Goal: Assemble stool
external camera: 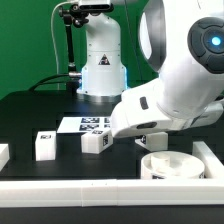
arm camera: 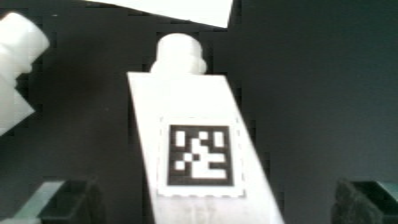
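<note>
You have a black table (external camera: 30, 112) in front of a green backdrop (external camera: 30, 40). The seat (external camera: 170, 166) lies by the front rail (external camera: 90, 190), towards the exterior view's right, under the arm. A left leg (external camera: 44, 146) stands well apart from it, and a middle leg (external camera: 95, 142) lies just in front of the marker board (external camera: 85, 124). In the wrist view your gripper (arm camera: 217, 203) is spread wide and holds nothing. Its fingers (arm camera: 63, 200) flank a tagged leg (arm camera: 192, 130) that lies flat, with a gap on both sides.
</note>
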Tool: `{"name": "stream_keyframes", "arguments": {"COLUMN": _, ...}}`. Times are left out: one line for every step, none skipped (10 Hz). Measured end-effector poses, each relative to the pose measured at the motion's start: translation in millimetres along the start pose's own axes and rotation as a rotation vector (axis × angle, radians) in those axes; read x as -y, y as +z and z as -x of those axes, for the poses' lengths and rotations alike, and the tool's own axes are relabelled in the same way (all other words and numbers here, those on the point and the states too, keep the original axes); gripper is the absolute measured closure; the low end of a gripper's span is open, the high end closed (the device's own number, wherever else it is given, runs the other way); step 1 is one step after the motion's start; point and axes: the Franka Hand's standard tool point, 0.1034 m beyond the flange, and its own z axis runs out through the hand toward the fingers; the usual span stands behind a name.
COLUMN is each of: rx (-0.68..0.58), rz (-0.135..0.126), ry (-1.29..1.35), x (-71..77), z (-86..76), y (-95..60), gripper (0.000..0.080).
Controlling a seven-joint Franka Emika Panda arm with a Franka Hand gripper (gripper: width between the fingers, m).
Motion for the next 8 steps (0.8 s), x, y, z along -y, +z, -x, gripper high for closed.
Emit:
{"name": "stream_keyframes", "arguments": {"rx": -0.001, "rz": 0.001, "ry": -0.001, "x": 0.5, "z": -0.4, "y": 0.2, "gripper": 0.015}}
{"name": "stream_keyframes", "arguments": {"rx": 0.002, "rz": 0.001, "ry": -0.001, "x": 0.9, "z": -0.4, "y": 1.0, "gripper": 0.015}}
{"name": "stream_keyframes", "arguments": {"rx": 0.101, "rz": -0.005, "ry": -0.003, "x": 1.9, "z": 9.7, "y": 7.6, "gripper": 0.015}}
{"name": "stream_keyframes", "arguments": {"rx": 0.172, "rz": -0.004, "ry": -0.007, "x": 3.6, "z": 7.4, "y": 8.1, "gripper": 0.015}}
{"name": "stream_keyframes", "arguments": {"rx": 0.209, "rz": -0.001, "ry": -0.012, "x": 7.0, "z": -0.3, "y": 6.0, "gripper": 0.015}}
{"name": "stream_keyframes", "arguments": {"rx": 0.166, "rz": 0.002, "ry": -0.013, "x": 7.4, "z": -11.0, "y": 1.8, "gripper": 0.015}}
{"name": "stream_keyframes", "arguments": {"rx": 0.153, "rz": 0.0, "ry": -0.012, "x": 6.6, "z": -12.2, "y": 0.3, "gripper": 0.015}}
{"name": "stream_keyframes", "arguments": {"rx": 0.148, "rz": 0.001, "ry": -0.013, "x": 6.9, "z": -14.5, "y": 1.8, "gripper": 0.015}}
